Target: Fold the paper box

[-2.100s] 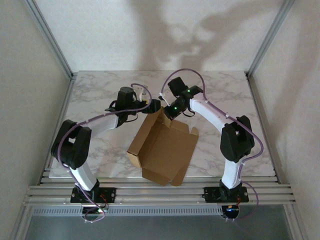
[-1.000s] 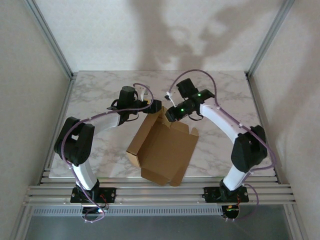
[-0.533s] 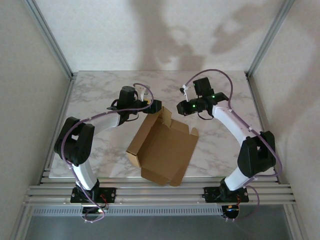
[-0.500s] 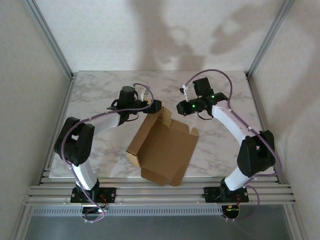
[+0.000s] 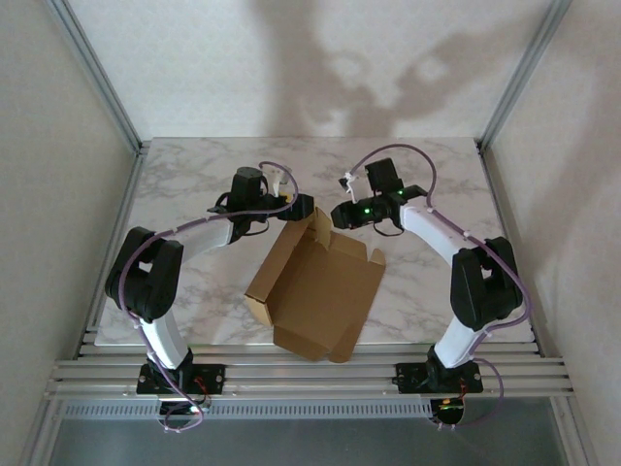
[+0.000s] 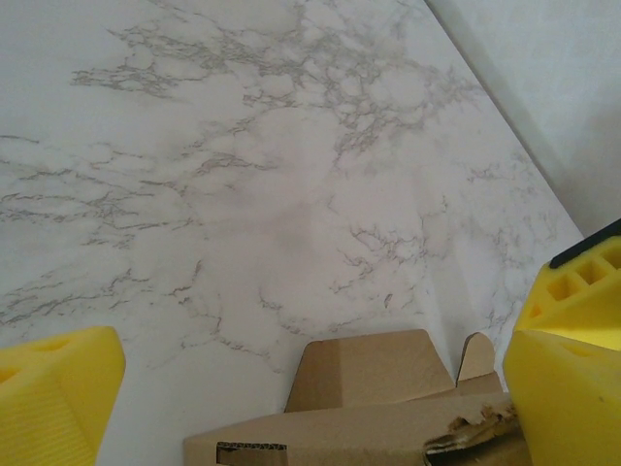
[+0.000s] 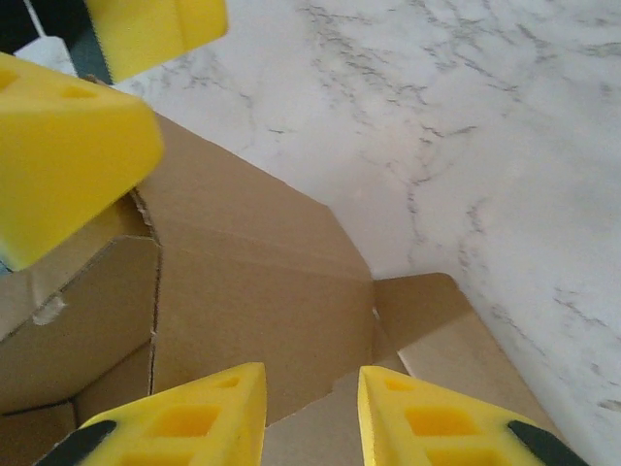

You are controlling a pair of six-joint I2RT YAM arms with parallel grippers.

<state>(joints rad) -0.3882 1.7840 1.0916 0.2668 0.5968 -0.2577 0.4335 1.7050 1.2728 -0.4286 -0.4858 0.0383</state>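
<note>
The paper box is seen below the middle of the overhead frame, on a white marble-patterned table with grey veins. It is made of thin, matt brown card, die-cut and half formed: a shallow tray with low walls, a notched lid panel on the right, and one flap raised at its upper edge.

The left gripper is placed at the left of that raised flap. In the left wrist view its ribbed yellow fingers are spread wide, with a torn card edge between them.

The right gripper is placed at the flap's right. In the right wrist view its blocky yellow fingers are parted by a narrow gap over the creased card; contact cannot be told.
</note>
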